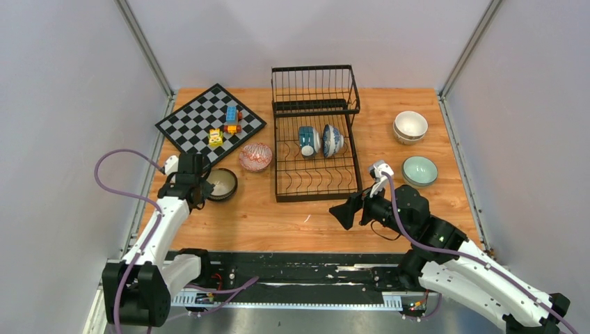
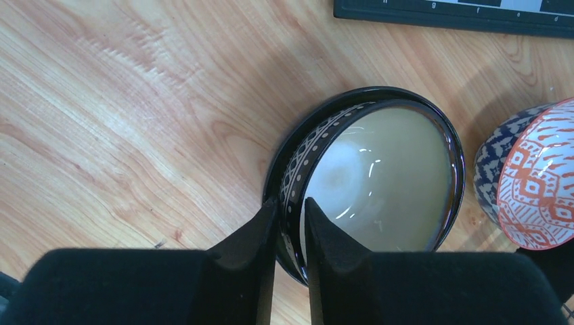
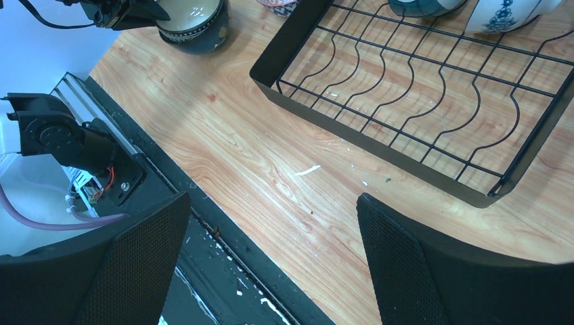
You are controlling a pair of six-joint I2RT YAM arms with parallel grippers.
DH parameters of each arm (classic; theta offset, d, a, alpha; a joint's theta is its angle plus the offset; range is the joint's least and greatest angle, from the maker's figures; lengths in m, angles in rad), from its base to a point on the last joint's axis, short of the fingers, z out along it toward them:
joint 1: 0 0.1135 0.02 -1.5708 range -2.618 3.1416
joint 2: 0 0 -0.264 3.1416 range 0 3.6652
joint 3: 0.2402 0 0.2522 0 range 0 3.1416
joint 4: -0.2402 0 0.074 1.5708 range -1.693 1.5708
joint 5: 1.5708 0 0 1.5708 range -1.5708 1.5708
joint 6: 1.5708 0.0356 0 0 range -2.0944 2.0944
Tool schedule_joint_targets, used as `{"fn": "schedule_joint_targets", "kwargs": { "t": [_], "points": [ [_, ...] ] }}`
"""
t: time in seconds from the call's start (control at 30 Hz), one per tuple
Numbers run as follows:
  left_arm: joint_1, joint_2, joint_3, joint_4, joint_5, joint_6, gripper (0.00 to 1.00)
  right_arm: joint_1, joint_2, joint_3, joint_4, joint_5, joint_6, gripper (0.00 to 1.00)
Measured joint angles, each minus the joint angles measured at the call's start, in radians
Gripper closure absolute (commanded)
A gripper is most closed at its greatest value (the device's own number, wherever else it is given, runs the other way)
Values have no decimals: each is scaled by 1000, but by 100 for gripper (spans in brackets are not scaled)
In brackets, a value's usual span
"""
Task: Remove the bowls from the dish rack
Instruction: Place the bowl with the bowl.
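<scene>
At the left gripper (image 2: 290, 206) a dark bowl (image 2: 386, 169); two more in the dish rack (image 1: 316, 197)
The left gripper's jaws stand close astride the dark bowl's rim on the table (image 1: 278, 223); whether they pinch it I cannot tell. Beside it sits a red-pink bowl (image 1: 255, 156), then the dish rack holding a teal bowl (image 1: 307, 140) and a blue-white bowl (image 1: 332, 140) on edge. The right gripper (image 1: 346, 211) hovers wide open, empty, near the rack's front corner
</scene>
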Motion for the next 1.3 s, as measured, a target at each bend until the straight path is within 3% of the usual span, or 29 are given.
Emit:
{"fn": "schedule_joint_targets", "kwargs": {
  "t": [0.3,0.6,0.87,1.3],
  "points": [
    [4,-1,0,27,13,2,54,0,1,0,0,0,0,4],
    [4,-37,14,-1,15,28,50,0,8,0,0,0,0,4],
    [4,-68,41,-45,-14,62,51,0,8,0,0,0,0,4],
    [4,-71,42,-64,-26,89,66,0,8,0,0,0,0,4]
  ]
}}
